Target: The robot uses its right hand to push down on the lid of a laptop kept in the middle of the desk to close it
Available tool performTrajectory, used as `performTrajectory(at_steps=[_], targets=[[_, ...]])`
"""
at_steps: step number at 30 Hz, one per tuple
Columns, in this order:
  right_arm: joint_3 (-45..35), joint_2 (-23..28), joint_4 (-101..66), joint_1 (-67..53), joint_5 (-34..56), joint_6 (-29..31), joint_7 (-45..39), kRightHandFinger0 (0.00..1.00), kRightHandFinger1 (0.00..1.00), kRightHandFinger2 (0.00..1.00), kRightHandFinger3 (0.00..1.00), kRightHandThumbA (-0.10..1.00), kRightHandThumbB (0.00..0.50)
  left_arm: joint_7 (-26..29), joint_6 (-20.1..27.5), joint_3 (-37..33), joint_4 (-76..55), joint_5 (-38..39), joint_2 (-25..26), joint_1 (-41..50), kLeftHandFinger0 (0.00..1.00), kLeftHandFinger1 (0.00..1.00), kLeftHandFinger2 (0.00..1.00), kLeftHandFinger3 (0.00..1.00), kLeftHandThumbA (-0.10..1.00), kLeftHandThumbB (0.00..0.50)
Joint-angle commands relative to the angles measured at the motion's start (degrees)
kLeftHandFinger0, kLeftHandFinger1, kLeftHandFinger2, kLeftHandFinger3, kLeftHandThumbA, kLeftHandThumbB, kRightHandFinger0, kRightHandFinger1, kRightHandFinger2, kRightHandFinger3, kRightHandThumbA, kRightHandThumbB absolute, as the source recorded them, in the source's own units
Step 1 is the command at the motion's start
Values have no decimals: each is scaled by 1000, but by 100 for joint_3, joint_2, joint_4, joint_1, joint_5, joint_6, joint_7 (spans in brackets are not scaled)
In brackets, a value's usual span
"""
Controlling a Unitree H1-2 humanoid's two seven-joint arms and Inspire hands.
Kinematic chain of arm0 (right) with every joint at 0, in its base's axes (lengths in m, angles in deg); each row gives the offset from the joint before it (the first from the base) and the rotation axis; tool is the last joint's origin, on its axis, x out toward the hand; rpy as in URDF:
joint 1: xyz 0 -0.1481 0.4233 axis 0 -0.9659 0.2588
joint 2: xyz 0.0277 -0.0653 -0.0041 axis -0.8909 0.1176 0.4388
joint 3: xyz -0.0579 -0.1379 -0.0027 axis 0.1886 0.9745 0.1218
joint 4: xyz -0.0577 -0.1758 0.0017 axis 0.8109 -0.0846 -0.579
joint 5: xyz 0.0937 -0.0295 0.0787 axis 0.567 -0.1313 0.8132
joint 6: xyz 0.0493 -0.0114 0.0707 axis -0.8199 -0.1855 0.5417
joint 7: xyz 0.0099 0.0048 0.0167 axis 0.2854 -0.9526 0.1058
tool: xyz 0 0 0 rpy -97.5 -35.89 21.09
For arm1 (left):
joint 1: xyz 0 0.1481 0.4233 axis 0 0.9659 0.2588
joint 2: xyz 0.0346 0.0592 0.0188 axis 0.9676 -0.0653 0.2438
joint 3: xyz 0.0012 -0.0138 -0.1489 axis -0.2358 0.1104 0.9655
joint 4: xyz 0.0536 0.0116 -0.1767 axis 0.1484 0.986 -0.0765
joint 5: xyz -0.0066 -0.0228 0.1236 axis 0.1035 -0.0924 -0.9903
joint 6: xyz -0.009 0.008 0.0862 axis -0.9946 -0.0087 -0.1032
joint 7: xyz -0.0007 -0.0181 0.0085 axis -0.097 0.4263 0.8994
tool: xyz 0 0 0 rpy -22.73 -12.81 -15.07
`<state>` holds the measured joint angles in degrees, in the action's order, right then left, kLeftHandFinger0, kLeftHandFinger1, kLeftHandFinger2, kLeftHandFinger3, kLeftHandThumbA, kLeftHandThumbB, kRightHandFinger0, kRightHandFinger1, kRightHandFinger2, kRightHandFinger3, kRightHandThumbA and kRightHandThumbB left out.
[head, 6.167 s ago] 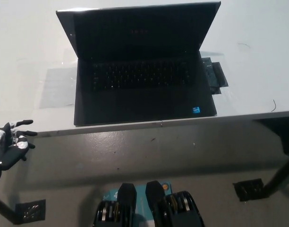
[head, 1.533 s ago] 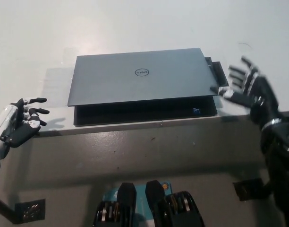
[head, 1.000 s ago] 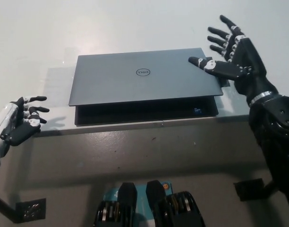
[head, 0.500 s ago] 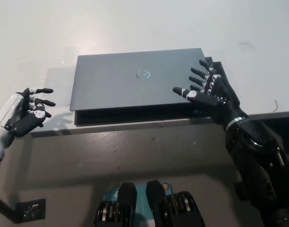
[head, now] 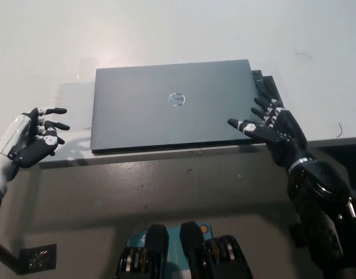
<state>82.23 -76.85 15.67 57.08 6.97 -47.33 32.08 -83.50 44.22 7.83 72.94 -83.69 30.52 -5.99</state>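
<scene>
A closed laptop [head: 172,106] lies flat mid-table [head: 317,52]. The black right hand [head: 273,125], fingers spread, holds nothing, resting at its right front corner. Rigid, smooth lid; press flat, near the front edge. White left hand [head: 32,139] idles open, left.

White desk [head: 166,35], lit brightly at the far side, near edge running across the middle of the view. On it, near that edge, a grey laptop [head: 172,104] lying flat with lid closed, round logo facing up. Just beside the laptop's right edge, a small black flat object [head: 267,85], partly hidden.
</scene>
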Motion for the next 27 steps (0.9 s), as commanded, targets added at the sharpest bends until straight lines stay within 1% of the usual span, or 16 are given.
performTrajectory(at_steps=[1, 5, 8, 11, 12, 14, 15, 16, 18, 19, 20, 22, 24, 25, 26, 27], targets=[[-121, -79, -71, -23, -244, 140, -126, 990, 924, 950, 1000, 1000, 196, -52, -107, 72, -83, -30, 244, -237, 375, 466, 589, 726, 3, 10], [-180, -158, -67, -169, -211, 93, -211, 990, 923, 950, 1000, 1000, 169, -42, -73, 63, -44, -47, 241, -248, 365, 458, 584, 719, -5, 10], [-196, -213, -18, -264, -257, 136, -258, 982, 928, 955, 1000, 1000, 173, -50, -99, 36, -54, -82, 250, -271, 355, 453, 588, 724, -6, 6], [-201, -260, 28, -302, -302, 149, -268, 947, 930, 960, 1000, 1000, 182, -58, -108, 43, -101, -91, 239, -251, 357, 459, 597, 729, -5, 4], [-242, -277, -42, -300, -245, 91, -289, 951, 937, 966, 1000, 1000, 164, -43, -108, 64, -112, -111, 214, -230, 355, 454, 587, 722, -11, 5], [-263, -239, -159, -276, -264, 83, -317, 930, 898, 931, 1000, 1000, 203, -55, -106, 57, -94, -80, 225, -210, 360, 449, 577, 718, -19, 6], [-268, -219, -204, -275, -282, 102, -353, 923, 887, 922, 1000, 1000, 208, -56, -102, 46, -93, -84, 231, -197, 361, 449, 577, 719, -20, 7], [-284, -201, -259, -267, -269, 119, -394, 933, 881, 916, 1000, 1000, 199, -58, -105, 54, -95, -76, 225, -190, 356, 445, 572, 723, -20, 7], [-351, -150, -422, -235, -189, 175, -519, 953, 885, 912, 1000, 1000, 204, -53, -108, 72, -84, -57, 207, -193, 345, 443, 572, 722, -16, 10], [-416, -141, -555, -222, -124, 154, -544, 959, 902, 921, 1000, 1000, 219, -53, -104, 71, -86, -57, 211, -186, 339, 441, 568, 716, -6, 8], [-531, -126, -820, -189, -13, 87, -547, 949, 905, 920, 1000, 1000, 245, -55, -101, 69, -95, -56, 219, -173, 343, 447, 573, 713, 0, 7], [-637, -115, -1127, -168, -20, -58, -487, 913, 878, 894, 1000, 1000, 248, -46, -107, 87, -96, -43, 205, -160, 337, 441, 568, 708, -1, 14], [-737, -1, -1712, -190, 105, -149, -374, 921, 880, 893, 1000, 1000, 244, -38, -107, 119, -98, -9, 190, -125, 358, 457, 579, 717, 2, 13], [-767, 41, -1841, -196, 147, -149, -331, 920, 879, 891, 1000, 1000, 232, -25, -106, 135, -94, -3, 179, -110, 359, 458, 579, 717, 4, 15], [-772, 63, -1900, -202, 169, -149, -306, 918, 879, 890, 1000, 1000, 232, -20, -107, 144, -92, 2, 174, -98, 357, 458, 577, 716, 5, 16], [-862, 202, -2191, -287, 275, -149, -236, 929, 874, 873, 1000, 1000, 245, -17, -108, 144, -111, -17, 171, -77, 303, 448, 584, 719, 12, 15]])
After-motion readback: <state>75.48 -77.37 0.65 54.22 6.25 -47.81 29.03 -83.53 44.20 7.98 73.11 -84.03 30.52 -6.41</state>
